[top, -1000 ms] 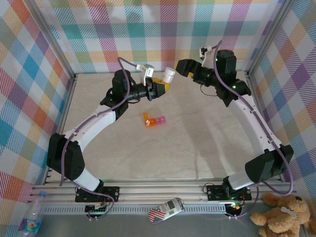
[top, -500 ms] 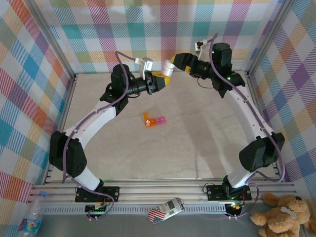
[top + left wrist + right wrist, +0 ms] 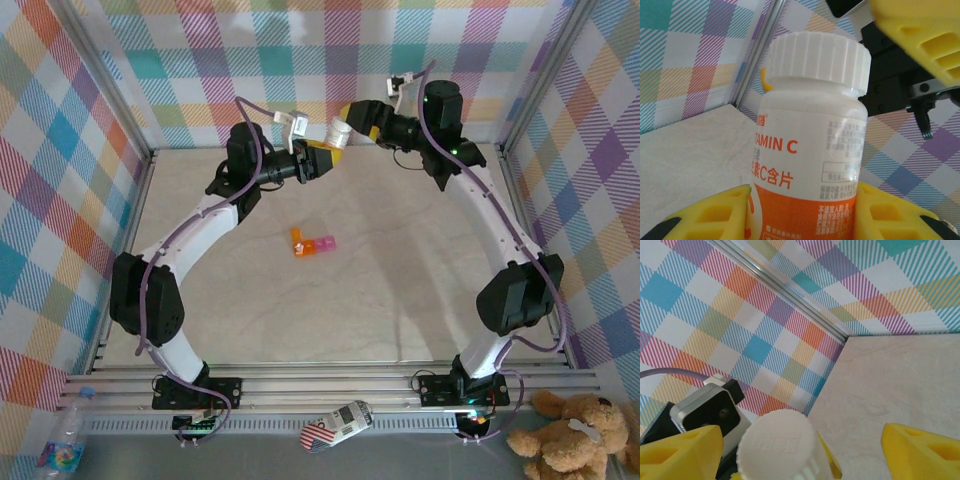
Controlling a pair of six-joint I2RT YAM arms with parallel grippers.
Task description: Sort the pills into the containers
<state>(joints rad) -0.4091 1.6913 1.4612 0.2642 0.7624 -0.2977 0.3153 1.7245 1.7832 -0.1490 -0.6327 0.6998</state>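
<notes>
My gripper (image 3: 802, 212) was closed on a bottle (image 3: 810, 150), which stood upright between my two yellow fingers (image 3: 715, 215), one on its left side and one on its right, low on the orange part of the label. Above the orange the label was white, with the orange letters "TAMIN C" (the first letters were turned away from me) and Chinese characters under them. The white ribbed cap (image 3: 817, 55) sat on the bottle. Near the cap, at the upper right, was a yellow finger of the other arm (image 3: 920, 35) with a black mount (image 3: 890, 85) behind it; I could not tell if it touched the cap. Behind were a checked wall (image 3: 685, 55) and a pale table (image 3: 695, 155).
</notes>
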